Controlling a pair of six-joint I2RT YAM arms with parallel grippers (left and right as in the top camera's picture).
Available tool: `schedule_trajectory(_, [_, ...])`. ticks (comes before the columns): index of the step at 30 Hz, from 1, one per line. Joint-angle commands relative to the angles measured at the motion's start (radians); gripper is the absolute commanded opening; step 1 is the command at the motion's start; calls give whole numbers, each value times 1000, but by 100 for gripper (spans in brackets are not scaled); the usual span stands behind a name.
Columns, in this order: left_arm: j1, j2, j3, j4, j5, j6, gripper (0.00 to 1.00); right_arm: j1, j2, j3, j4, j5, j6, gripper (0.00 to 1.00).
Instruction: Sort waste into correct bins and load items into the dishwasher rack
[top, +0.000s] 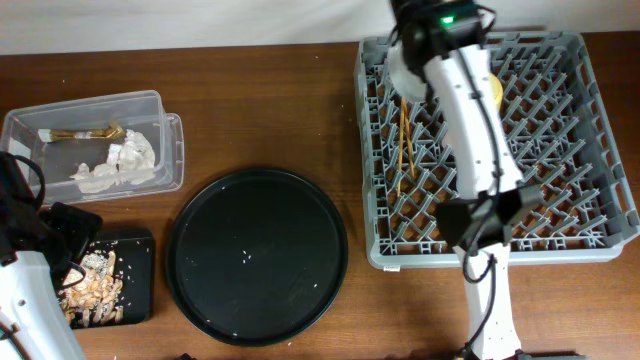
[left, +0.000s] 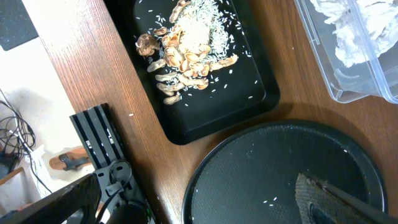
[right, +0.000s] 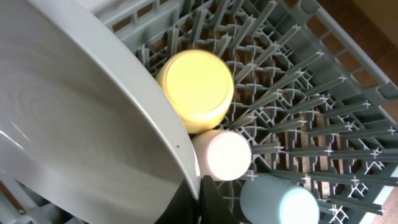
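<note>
— Plate fills the left of the right wrist view. Its rim runs down into the right gripper, which is clenched on it.

— And around it?

— Yellow bowl, pink cup and light-blue cup sit in a row among the rack pegs. Overhead, the right arm hides most of them, yet only that view shows the chopsticks lying in the rack's left part.

— Left side?

— Left gripper hangs at the black tray holding food scraps; it is wide open. Napkins and wrapper lie in the clear tub, upper left overhead, with the round black tray at centre.
</note>
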Motion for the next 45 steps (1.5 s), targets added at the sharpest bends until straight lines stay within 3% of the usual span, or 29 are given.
schedule_trajectory(1, [5, -4, 7, 1, -7, -13, 99, 47, 57, -6, 0, 91, 40, 4])
schedule_trajectory(11, [5, -4, 7, 1, -8, -13, 99, 148, 80, -5, -2, 18, 33, 5])
schedule_trajectory(13, [5, -4, 7, 1, -8, -13, 99, 162, 48, 11, -6, -17, -50, 24])
schedule_trajectory(14, [5, -4, 7, 1, -8, -13, 99, 164, 19, 24, -21, -60, -86, 41])
schedule_trajectory(15, [5, -4, 7, 1, -8, -13, 99, 163, -11, 38, -23, -119, -128, 66])
schedule_trajectory(16, [5, -4, 7, 1, -8, -13, 99, 162, -83, 52, -23, -190, -174, 100])
schedule_trajectory(24, [5, -4, 7, 1, -8, -13, 99, 162, -698, -21, -23, -518, -475, 98])
schedule_trajectory(26, [5, -4, 7, 1, -8, -13, 99, 162, -825, -148, -23, -528, -509, 98])
schedule_trajectory(28, [5, -4, 7, 1, -8, -13, 99, 162, -1054, -443, -23, -531, -516, 98])
schedule_trajectory(32, [5, -4, 7, 1, -8, -13, 99, 161, -1336, -788, -23, -570, -515, 98])
schedule_trajectory(37, [5, -4, 7, 1, -8, -13, 99, 161, -1495, -878, -23, -624, -515, 98])
schedule_trajectory(42, [5, -4, 7, 1, -8, -13, 99, 158, -1508, -879, -23, -624, -516, 98])
schedule_trajectory(45, [5, -4, 7, 1, -8, -13, 99, 78, -1568, -883, -23, -618, -543, 98])
